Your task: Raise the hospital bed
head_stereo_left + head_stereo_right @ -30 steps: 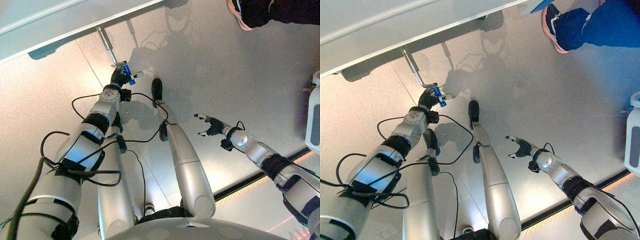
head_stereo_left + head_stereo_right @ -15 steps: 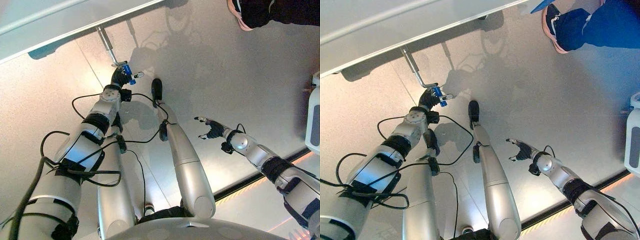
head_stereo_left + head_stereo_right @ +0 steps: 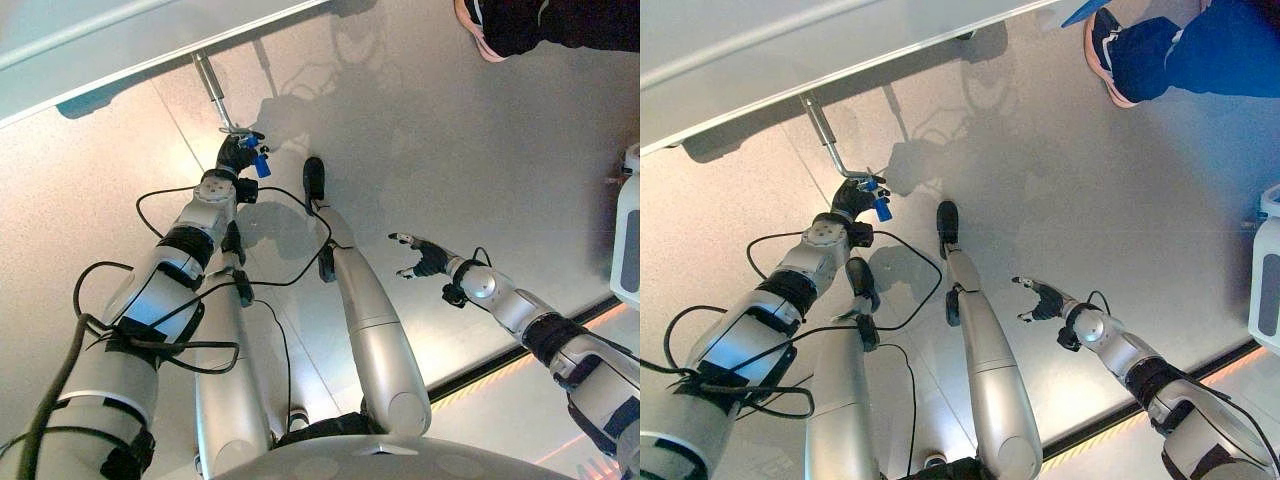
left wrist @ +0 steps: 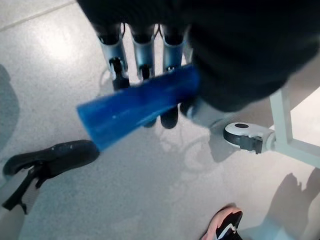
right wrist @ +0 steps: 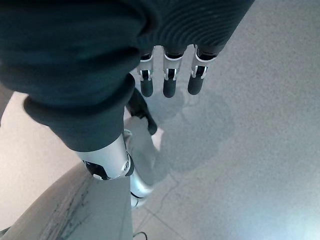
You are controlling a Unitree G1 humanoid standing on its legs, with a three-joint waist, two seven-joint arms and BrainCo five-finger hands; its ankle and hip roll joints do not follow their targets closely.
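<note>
The blue crank handle (image 3: 259,164) has hardly turned, the left robot hand (image 3: 238,153) now curled round it under the bed's (image 3: 120,50) edge. One crank, one bed; the right robot hand (image 3: 424,256) hangs relaxed above the floor (image 3: 450,140).

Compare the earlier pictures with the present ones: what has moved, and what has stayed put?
The left hand has closed its fingers round the blue crank handle, hardly turning it. The silver crank rod, the open right hand and the person's shoe stayed as they were.
</note>
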